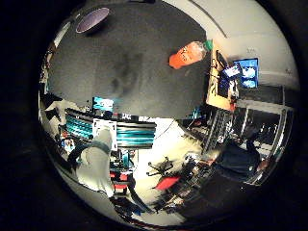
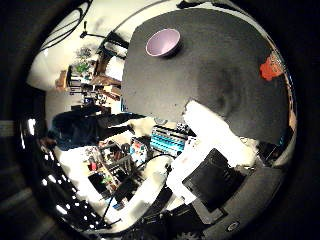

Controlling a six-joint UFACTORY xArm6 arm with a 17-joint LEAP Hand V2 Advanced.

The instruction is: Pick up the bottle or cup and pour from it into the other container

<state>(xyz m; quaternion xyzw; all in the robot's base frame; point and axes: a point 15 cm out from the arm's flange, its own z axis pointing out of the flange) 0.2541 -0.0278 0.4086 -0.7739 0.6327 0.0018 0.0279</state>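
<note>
An orange bottle [image 1: 187,54] with a green cap rests on the dark grey table [image 1: 120,57], near one edge. I cannot tell whether it stands or lies. A lavender bowl [image 2: 163,42] stands upright and empty on the same table, far from the bottle. My right hand [image 2: 215,150] hangs well above the table, touching neither object. It holds nothing. A dim shadow falls on the table between the bowl and the bottle.
Beyond the table's edge lies a white floor with cluttered benches, teal racks [image 1: 115,130] and equipment. A wooden desk with a blue screen [image 1: 248,72] stands past the bottle's side of the table.
</note>
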